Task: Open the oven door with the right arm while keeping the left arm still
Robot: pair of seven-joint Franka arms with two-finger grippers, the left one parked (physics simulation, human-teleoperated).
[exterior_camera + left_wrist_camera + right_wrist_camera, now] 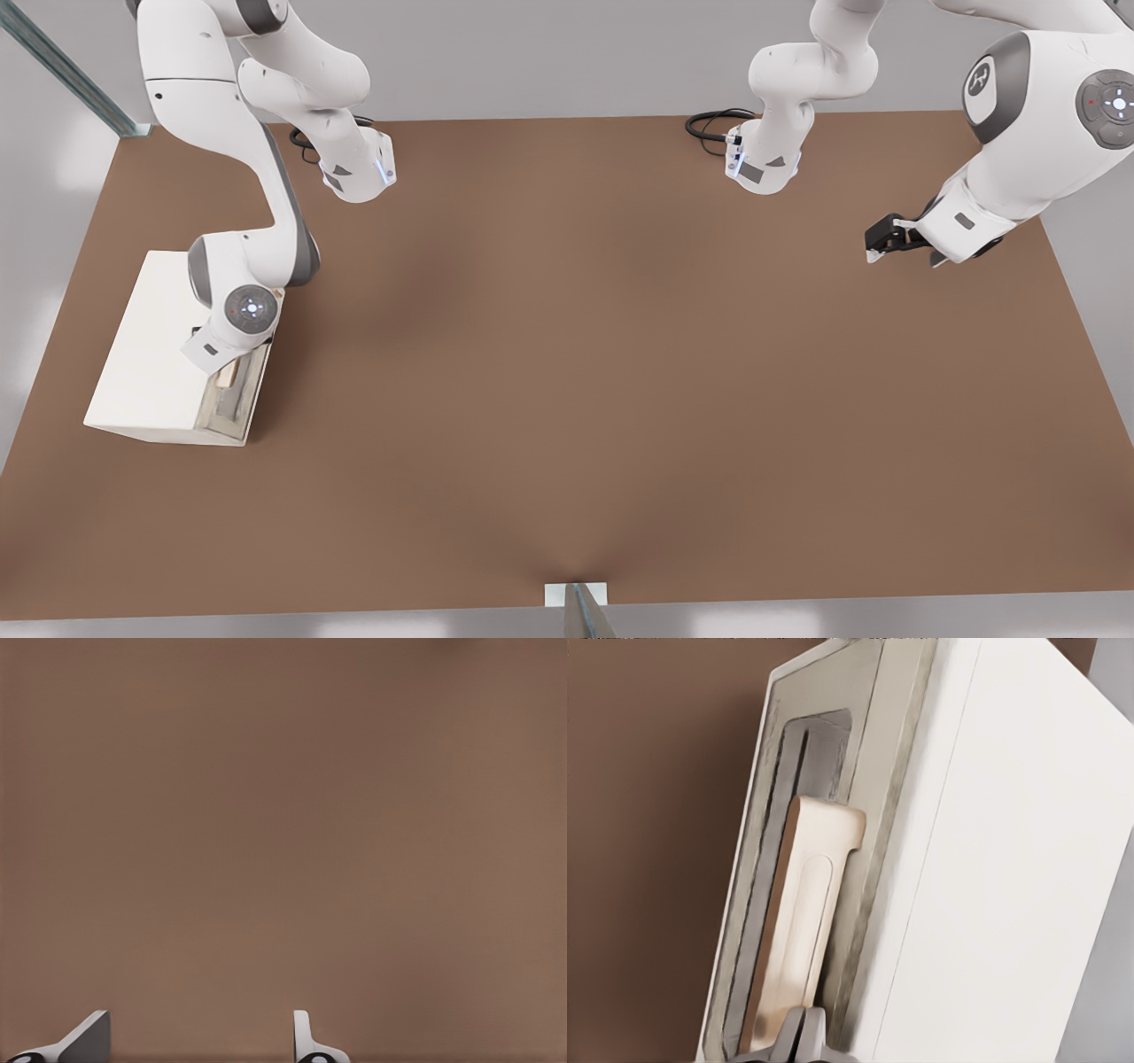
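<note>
The small white box oven (151, 354) stands on the table at the front view's left. Its oven door (873, 771), cream-framed with a dark window, lies flush against the box and faces the front view's right. A light tan bar handle (806, 904) runs along the door. The right arm (244, 292) reaches down over the oven's door side, and my gripper (803, 1038) sits right at one end of the handle. Its two fingers are pressed together with only a thin seam between them. In the front view the wrist hides most of the gripper (230, 365).
The brown table (567, 372) stretches from the oven to the front view's right. The left arm hangs over the far right, its gripper (886, 241) above the tabletop. Black cables (713, 124) lie by the arm bases at the back.
</note>
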